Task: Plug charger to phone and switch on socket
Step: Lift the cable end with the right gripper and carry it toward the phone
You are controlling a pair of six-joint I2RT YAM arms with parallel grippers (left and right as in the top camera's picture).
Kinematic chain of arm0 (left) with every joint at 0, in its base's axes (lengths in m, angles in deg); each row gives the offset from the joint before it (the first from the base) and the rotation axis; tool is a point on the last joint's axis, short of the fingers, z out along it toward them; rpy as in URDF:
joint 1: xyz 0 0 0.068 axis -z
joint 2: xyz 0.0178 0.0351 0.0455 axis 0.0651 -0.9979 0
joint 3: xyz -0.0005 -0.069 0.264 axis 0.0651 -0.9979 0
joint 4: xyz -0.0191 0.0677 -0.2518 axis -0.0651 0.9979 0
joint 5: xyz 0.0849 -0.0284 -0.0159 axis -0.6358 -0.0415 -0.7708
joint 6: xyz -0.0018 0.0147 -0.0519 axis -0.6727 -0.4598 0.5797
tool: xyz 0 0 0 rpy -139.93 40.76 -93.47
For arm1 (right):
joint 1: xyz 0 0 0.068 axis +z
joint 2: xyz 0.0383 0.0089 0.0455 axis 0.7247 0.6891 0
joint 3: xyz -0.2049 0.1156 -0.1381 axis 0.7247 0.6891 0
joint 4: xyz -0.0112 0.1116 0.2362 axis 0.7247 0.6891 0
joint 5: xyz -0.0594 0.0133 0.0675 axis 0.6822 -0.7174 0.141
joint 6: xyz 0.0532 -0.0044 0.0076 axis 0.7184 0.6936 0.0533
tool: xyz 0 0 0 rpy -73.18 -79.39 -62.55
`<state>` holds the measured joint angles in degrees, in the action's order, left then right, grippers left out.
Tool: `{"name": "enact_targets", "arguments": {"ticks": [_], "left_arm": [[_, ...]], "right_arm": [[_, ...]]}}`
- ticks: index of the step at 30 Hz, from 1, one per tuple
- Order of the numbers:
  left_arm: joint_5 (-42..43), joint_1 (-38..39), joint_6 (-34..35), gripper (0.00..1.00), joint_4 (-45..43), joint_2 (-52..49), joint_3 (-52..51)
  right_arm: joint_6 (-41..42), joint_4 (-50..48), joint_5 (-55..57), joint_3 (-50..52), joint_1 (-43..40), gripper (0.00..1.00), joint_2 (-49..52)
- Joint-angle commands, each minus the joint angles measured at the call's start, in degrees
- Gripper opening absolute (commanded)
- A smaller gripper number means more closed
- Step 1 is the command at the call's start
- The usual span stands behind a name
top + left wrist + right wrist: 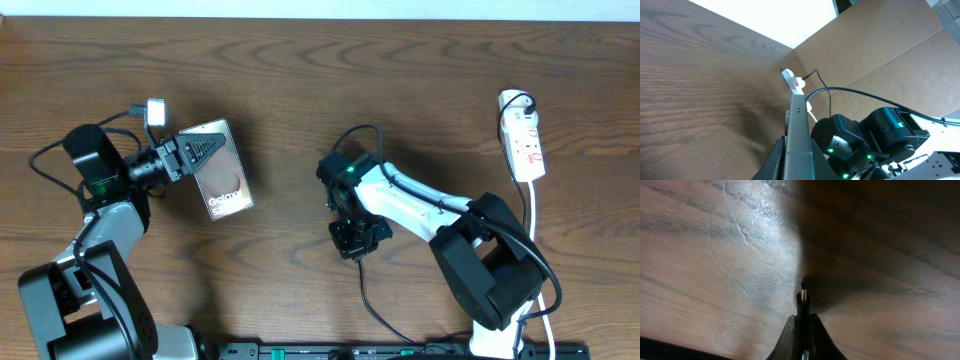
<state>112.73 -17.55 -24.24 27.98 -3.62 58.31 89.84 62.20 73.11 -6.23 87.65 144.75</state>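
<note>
The phone [222, 170] is lifted at the left of the table, its glossy face with white lettering turned up, and my left gripper [193, 153] is shut on its left end. In the left wrist view the phone [799, 125] shows edge-on as a grey slab between the fingers of the left gripper [799, 162]. My right gripper [353, 243] points down at the table's middle. It is shut on the charger [803, 300], whose small plug tip sticks out past the right gripper [803, 327] just above the wood. The charger's thin black cable [366, 295] trails toward the front edge. The white socket [524, 135] lies at the far right.
The socket [793, 82] also shows far off in the left wrist view, with a brown cardboard wall [890, 55] behind the table. The right arm [865, 140] fills that view's lower right. A black rail [400, 351] runs along the table's front edge.
</note>
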Motion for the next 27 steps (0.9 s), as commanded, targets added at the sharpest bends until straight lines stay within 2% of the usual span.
{"name": "enact_targets", "arguments": {"ticks": [1,19,23,27], "left_arm": [[1.33,-0.31,-0.13,0.08,-0.15,0.09,0.87],[1.33,-0.31,-0.15,0.07,0.02,0.09,0.87],[1.33,-0.31,-0.13,0.07,0.02,0.09,0.87],[1.29,-0.31,0.74,0.08,0.02,0.09,0.87]], "right_arm": [[3.82,0.39,0.63,0.46,1.60,0.01,0.61],[6.45,-3.54,-0.13,2.86,3.67,0.01,0.61],[2.14,-6.51,-7.06,2.80,3.04,0.01,0.61],[-5.99,-13.46,-19.30,2.80,2.32,0.01,0.61]]}}
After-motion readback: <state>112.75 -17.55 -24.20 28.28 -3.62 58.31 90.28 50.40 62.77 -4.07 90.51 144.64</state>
